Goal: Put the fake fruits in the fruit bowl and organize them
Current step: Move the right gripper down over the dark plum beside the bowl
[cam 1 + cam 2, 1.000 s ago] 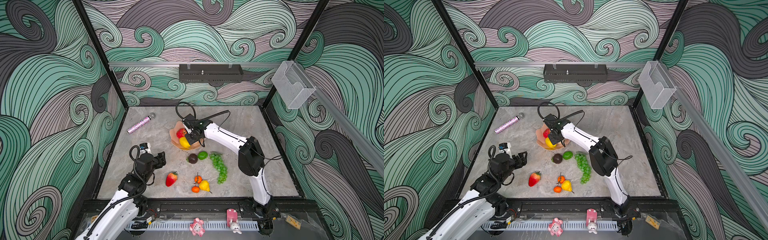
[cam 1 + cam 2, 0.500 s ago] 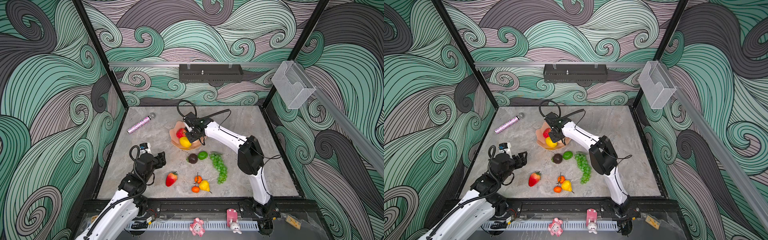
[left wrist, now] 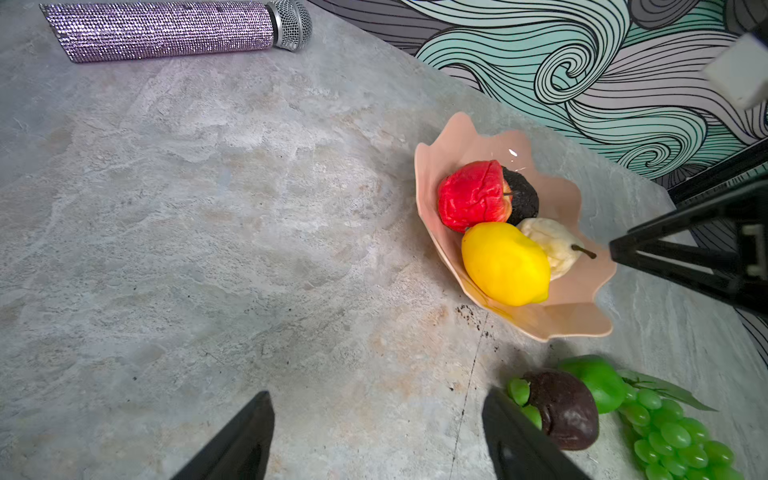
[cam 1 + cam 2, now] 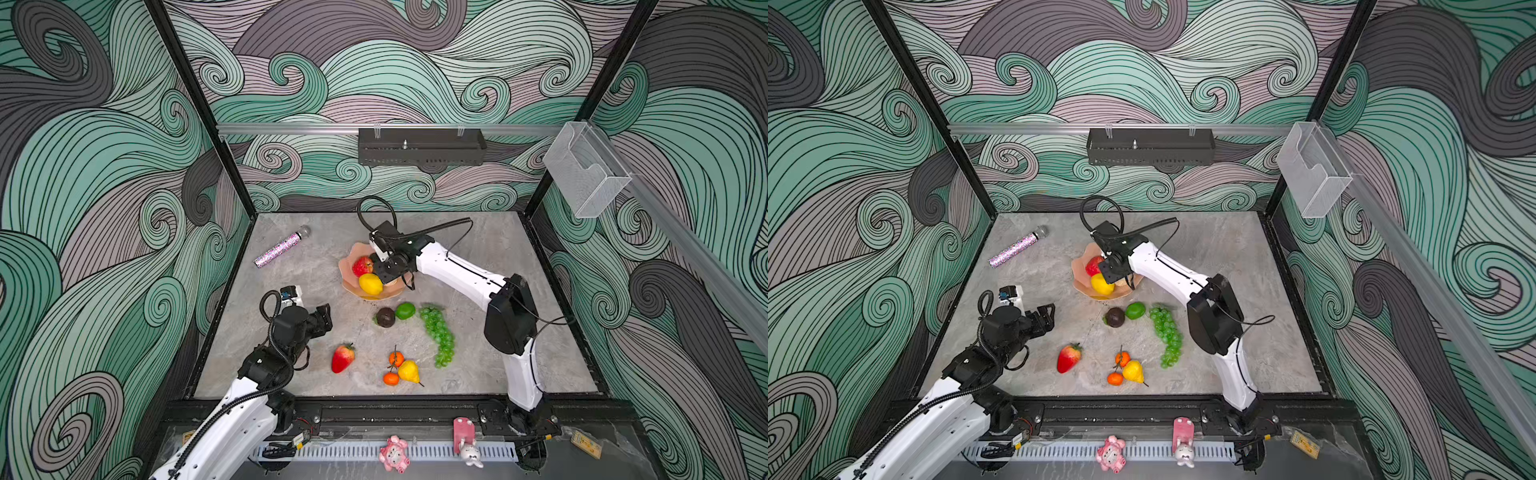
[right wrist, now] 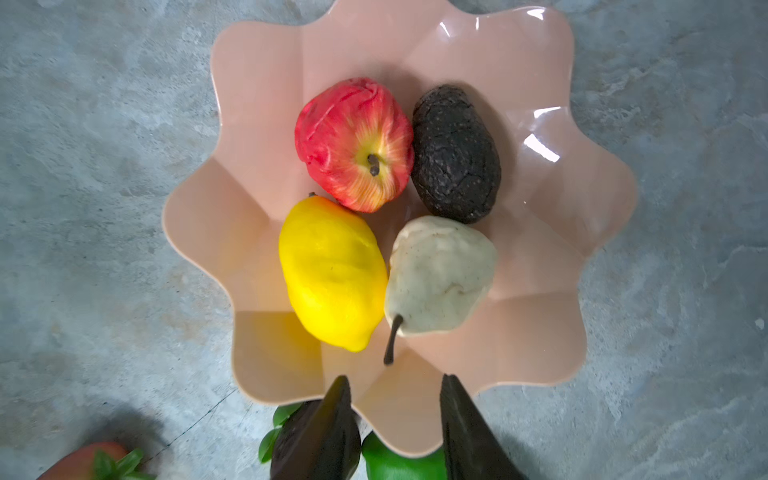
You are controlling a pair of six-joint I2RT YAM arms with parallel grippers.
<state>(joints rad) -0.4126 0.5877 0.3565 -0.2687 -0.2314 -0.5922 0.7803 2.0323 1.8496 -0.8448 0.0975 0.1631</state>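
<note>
Right gripper is hovering over the bowl, jaws apart and empty, probably to leave the pear sitting inside; left gripper is waiting near the bowl, jaws wide apart, holding nothing.

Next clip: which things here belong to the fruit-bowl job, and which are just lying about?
Job: fruit bowl, holding apple, lemon, cream pear, avocado; on the table, mangosteen, lime, grapes, strawberry, tangerines, yellow pear.
Lying about: glittery microphone, clear wall box, black wall tray, pink toy.
</note>
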